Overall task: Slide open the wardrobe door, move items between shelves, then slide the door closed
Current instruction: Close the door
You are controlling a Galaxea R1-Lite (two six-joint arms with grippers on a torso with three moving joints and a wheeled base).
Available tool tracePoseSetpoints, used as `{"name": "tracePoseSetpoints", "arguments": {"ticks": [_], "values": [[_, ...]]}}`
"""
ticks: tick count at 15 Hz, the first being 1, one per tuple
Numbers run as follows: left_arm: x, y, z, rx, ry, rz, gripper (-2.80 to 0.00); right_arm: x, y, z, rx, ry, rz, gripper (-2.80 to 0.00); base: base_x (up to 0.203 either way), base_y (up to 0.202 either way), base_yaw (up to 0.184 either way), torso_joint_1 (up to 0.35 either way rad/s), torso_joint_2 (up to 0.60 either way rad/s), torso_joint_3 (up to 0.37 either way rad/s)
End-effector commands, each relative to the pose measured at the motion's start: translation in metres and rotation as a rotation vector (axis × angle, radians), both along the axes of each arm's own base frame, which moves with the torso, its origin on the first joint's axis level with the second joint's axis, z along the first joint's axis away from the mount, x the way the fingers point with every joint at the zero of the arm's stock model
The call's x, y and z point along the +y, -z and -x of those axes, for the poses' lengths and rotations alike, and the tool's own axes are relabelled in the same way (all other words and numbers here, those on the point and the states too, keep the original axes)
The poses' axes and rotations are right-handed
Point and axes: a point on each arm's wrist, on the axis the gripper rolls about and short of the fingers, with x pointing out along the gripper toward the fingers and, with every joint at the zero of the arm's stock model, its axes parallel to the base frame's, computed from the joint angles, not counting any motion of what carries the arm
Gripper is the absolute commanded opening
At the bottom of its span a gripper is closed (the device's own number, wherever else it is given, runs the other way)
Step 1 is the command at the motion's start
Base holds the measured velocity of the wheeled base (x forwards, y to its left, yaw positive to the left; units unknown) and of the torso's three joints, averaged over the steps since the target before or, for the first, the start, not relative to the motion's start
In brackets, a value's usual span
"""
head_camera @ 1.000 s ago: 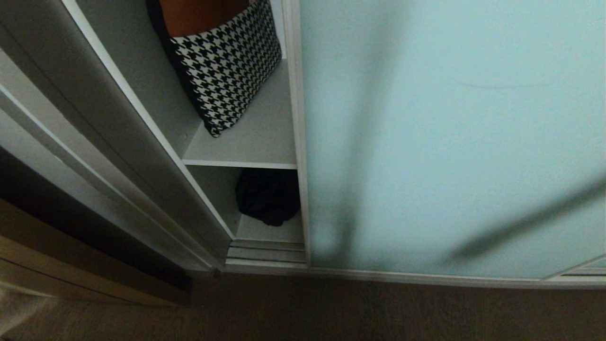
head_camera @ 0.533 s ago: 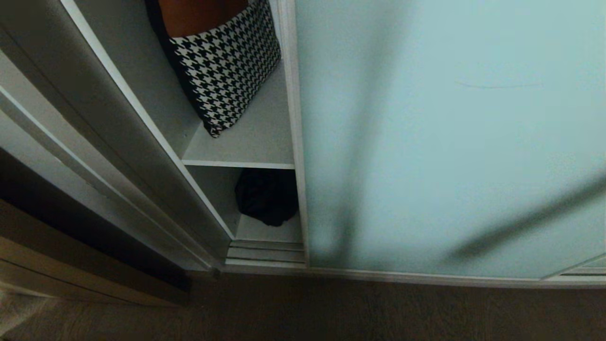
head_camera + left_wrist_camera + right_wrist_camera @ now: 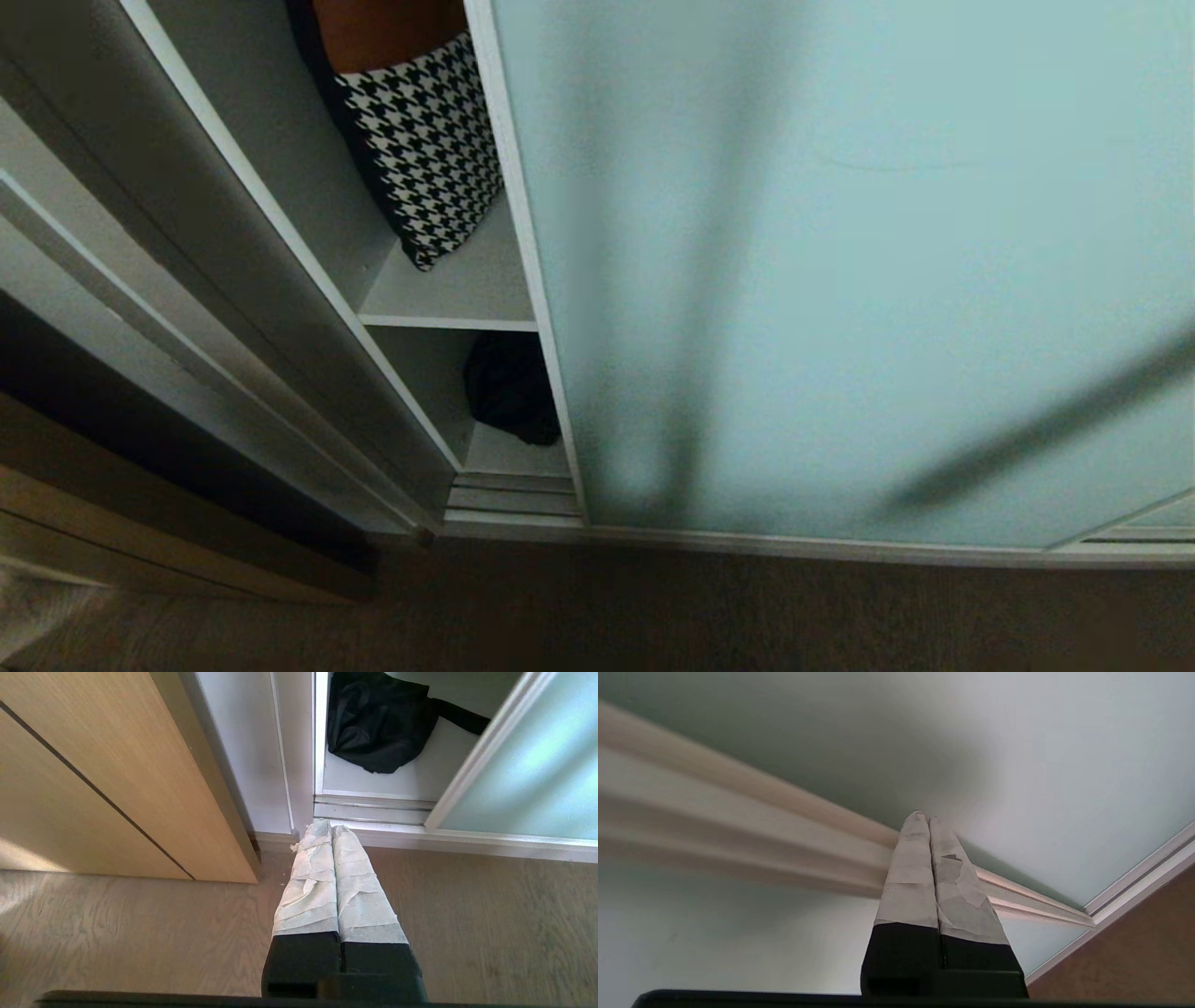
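Note:
The sliding wardrobe door [image 3: 840, 280], frosted aqua glass in a silver frame, covers most of the wardrobe and leaves a narrow gap at the left. In that gap a white shelf [image 3: 457, 289] carries a black-and-white houndstooth bag [image 3: 425, 140]. A black bundle [image 3: 509, 387] lies on the board below. My right gripper [image 3: 923, 816] is shut, its taped tips against the door's blurred frame rail [image 3: 738, 826]; it is outside the head view. My left gripper [image 3: 331, 828] is shut and empty, hanging over the floor in front of the floor track [image 3: 373, 809].
A light wooden cabinet [image 3: 93, 788] stands left of the wardrobe, close to its white side wall [image 3: 280, 233]. Wood floor [image 3: 653, 616] runs along the front. The ribbed silver track [image 3: 513, 495] lies at the foot of the opening.
The door has slid left, narrowing the gap and covering more of the houndstooth bag and the black bundle. The left arm has not moved.

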Motion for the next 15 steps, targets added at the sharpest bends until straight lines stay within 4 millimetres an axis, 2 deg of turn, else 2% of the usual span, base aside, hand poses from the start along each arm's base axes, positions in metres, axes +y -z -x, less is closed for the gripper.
{"name": "tracePoseSetpoints", "arguments": {"ticks": [1, 15], "values": [[0.000, 0.000, 0.000, 0.001, 0.001, 0.000, -2.80, 0.020, -0.007, -0.002, -0.006, -0.030, 0.009, -2.80, 0.000, 0.000, 0.000, 0.000, 0.00, 0.000], [0.000, 0.000, 0.000, 0.001, -0.001, 0.000, -2.80, 0.087, -0.001, -0.011, 0.006, -0.140, -0.021, -2.80, 0.000, 0.000, 0.000, 0.000, 0.00, 0.000]]}}
